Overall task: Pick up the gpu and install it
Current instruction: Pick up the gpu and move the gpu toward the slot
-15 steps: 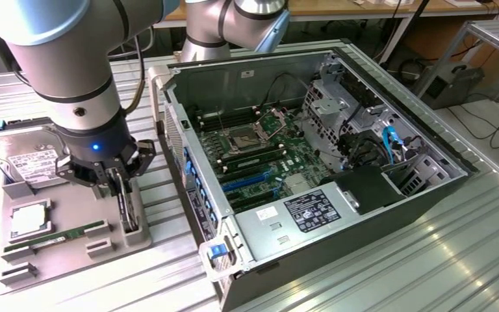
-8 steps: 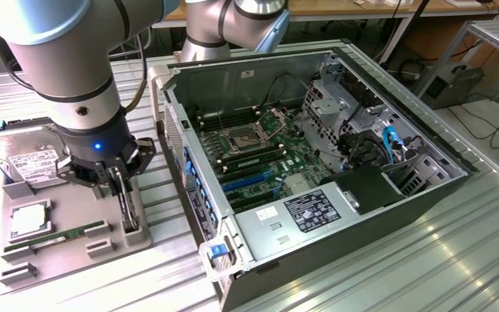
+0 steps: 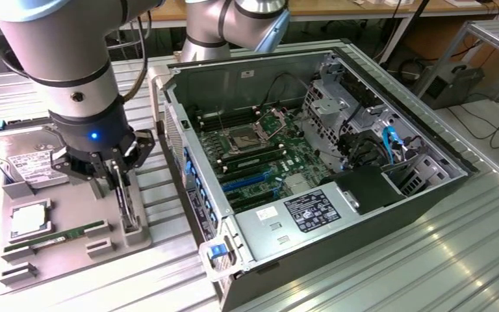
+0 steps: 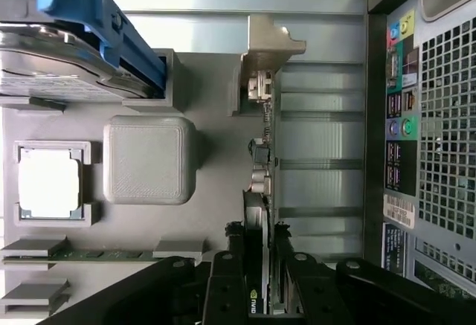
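- Location: the slim dark gpu with a silver end bracket [image 3: 129, 208] stands on edge in a slotted holder of the grey moulded parts tray [image 3: 67, 263]. The tray rests on the ribbed metal worktop [image 3: 405, 273] at the exterior view's left, just beside the open black computer tower case [image 3: 423, 214]. The card is not installed.
- Hand: the black two-fingered hand [image 4: 260, 265] is down over the card and closed on it, one finger against each flat face near the upper edge. The card sits in its holder, not lifted.
- Handling, as a judgement: the board is stiff and fairly light but fragile. Small soldered parts and the cooler will not tolerate a hard squeeze. The smooth faces could slip under a weak one.
- Hold, as a judgement: the flat faces near the top edge, as taken here, suit best. That keeps clear of the fan, the bracket and the contact edge that must enter the slot.
- Neighbours: the silver boxy hard drive with a white label [image 3: 24, 159] and the narrow green RAM stick [image 3: 59, 235] lie in the same tray, apart from the hand.
- Hidden or unclear:
  - The card shows edge-on in both views, so the fan face cannot be inspected.
  - Its lower contact edge is sunk in the holder.
  - The pad contact is masked by the fingers themselves, so grip firmness is unconfirmed.
  - The blue expansion slots [image 3: 247, 182] inside the case are partly screened by its wall, and the rear bracket opening cannot be made out.
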